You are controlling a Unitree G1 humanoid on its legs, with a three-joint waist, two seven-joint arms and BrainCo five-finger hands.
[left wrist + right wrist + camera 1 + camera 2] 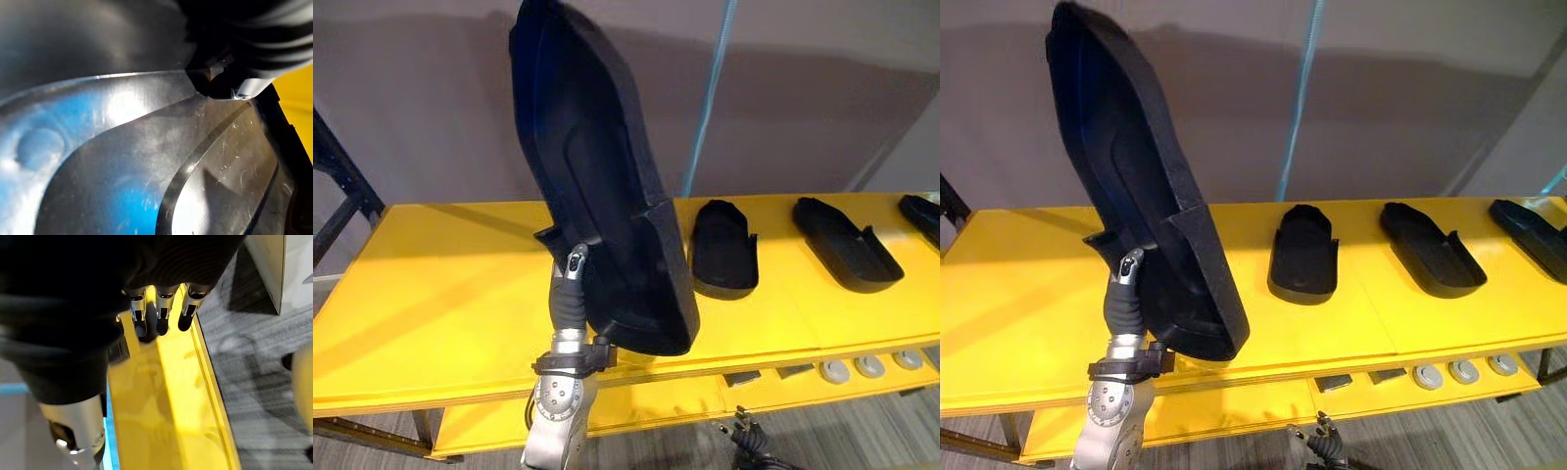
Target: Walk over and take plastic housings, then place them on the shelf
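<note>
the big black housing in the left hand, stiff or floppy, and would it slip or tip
Probably stiff: the black housing stands tall without sagging, gripped at its low end by the left hand. Likely light, being a thin hollow shell. Top-heavy held so, and its glossy inside may slip.

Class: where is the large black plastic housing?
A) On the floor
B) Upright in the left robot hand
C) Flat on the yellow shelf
B: the left robot hand grips the large black plastic housing near its lower end, standing it upright over the yellow shelf.
</note>
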